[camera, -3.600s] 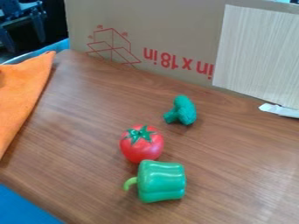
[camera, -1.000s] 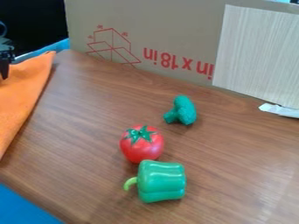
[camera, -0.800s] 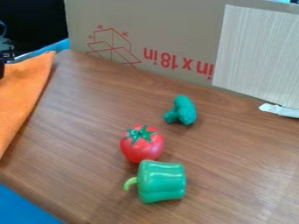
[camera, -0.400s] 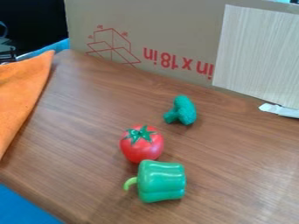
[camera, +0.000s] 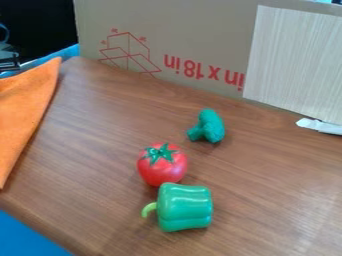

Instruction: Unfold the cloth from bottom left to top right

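Note:
Part of the black gripper [camera: 8,57] shows at the left edge in the upper left of the camera view, just above the cloth's upper part. The orange cloth [camera: 21,110] lies along the left side of the wooden table, cut off by the view's left edge. Its upper corner points up and right near the table's back left corner, and its right edge slants down to the left. How its left part lies is hidden beyond the view.
A red tomato [camera: 162,165] stands mid-table, with a green pepper [camera: 185,207] close in front of it and a green broccoli piece [camera: 208,126] behind to the right. A cardboard panel [camera: 194,30] borders the table's back. A white object [camera: 320,126] lies at the right.
The gripper has come down from the upper left to the cloth, then shifted left, mostly out of view. The cloth's upper corner has moved slightly left, and its lower edge slightly down. The toys have stayed put.

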Robot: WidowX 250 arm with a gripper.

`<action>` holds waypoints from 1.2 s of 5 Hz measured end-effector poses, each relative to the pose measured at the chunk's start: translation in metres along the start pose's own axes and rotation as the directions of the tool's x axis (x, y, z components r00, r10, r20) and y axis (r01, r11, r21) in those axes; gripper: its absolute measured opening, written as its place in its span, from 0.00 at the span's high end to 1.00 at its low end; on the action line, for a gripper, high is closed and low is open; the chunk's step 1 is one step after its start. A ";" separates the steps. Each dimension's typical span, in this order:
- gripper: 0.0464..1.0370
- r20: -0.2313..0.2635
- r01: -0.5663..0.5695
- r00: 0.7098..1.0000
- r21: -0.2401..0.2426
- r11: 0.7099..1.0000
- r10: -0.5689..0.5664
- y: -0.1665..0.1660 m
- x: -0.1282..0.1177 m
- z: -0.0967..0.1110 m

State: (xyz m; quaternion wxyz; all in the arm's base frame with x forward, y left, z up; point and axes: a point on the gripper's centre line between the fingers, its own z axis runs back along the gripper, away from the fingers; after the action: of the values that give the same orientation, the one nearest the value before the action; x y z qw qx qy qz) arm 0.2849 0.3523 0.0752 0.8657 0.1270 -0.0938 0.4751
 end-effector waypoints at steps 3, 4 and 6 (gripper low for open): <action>1.00 -0.078 -0.112 0.992 -0.155 0.982 0.101 -0.017 0.002 0.066; 1.00 -0.081 -0.099 0.993 -0.169 0.981 0.086 -0.034 -0.003 0.078; 1.00 -0.125 -0.155 0.983 -0.171 0.973 0.134 -0.080 -0.034 0.099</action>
State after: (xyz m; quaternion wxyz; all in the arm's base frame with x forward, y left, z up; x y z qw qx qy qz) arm 0.3301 0.2535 0.1497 0.8406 0.0142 -0.0964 0.5328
